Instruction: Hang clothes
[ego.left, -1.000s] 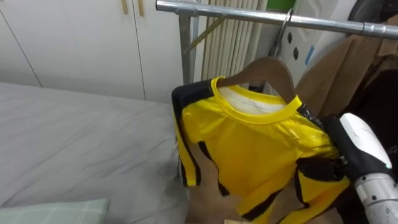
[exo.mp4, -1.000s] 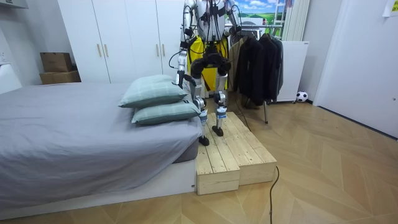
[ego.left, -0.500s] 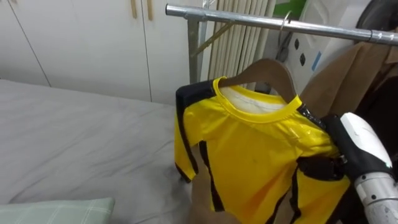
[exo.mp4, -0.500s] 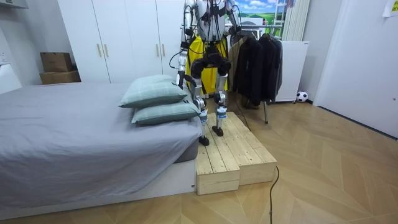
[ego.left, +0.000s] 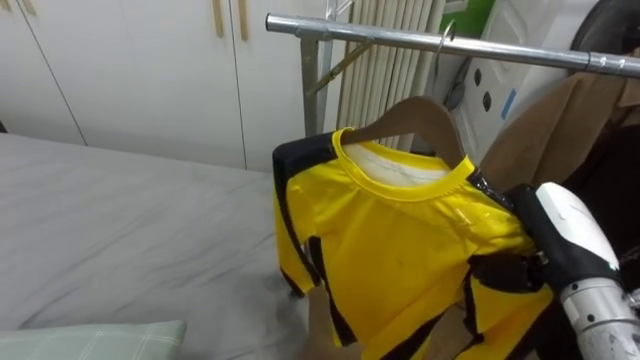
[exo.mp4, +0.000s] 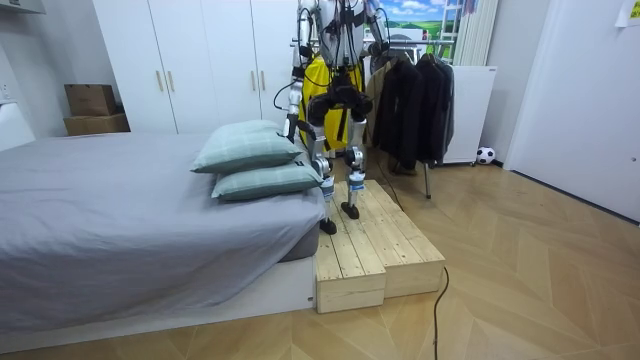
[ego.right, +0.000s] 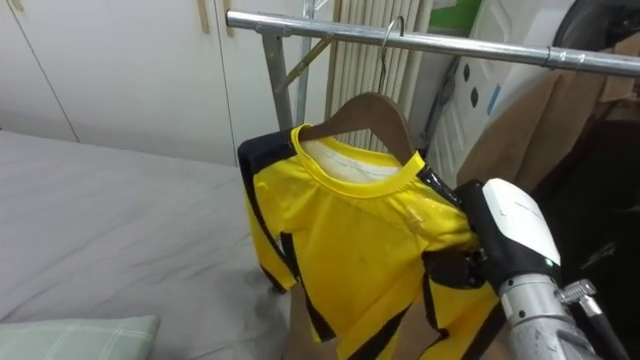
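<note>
In the left eye view, a metal rail (ego.left: 450, 42) is seen running across the top, with a ribbed radiator (ego.left: 385, 75) and white wardrobe doors (ego.left: 140, 70) behind it. A brown garment (ego.left: 560, 120) is hung on the rail at the right, partly cut off by the edge. The grey bed (ego.left: 120, 240) is spread out at the left, and a corner of a pale green pillow (ego.left: 90, 340) is cut off at the bottom. The yellow shirt (ego.left: 400, 240) is carried on a wooden hanger (ego.left: 420, 110), whose wire hook reaches the rail. Whether its weight rests there cannot be told. The right hand (ego.left: 560, 230) is pressed against the shirt's right shoulder. Its fingers are lost among the shirt's black trim, but they are closed.

In the right eye view, the hanger's hook is seen crossing the rail, and the shirt's lower hem is cut off.

In the room view, the robot is seen from behind, standing on a wooden platform (exo.mp4: 375, 245) between the bed and the rail. The shirt is mostly hidden by its body. Dark coats (exo.mp4: 410, 105) are hung at the room view's right. The left hand (exo.mp4: 292, 125) is lowered near two stacked pillows, too small for its fingers to be read.
</note>
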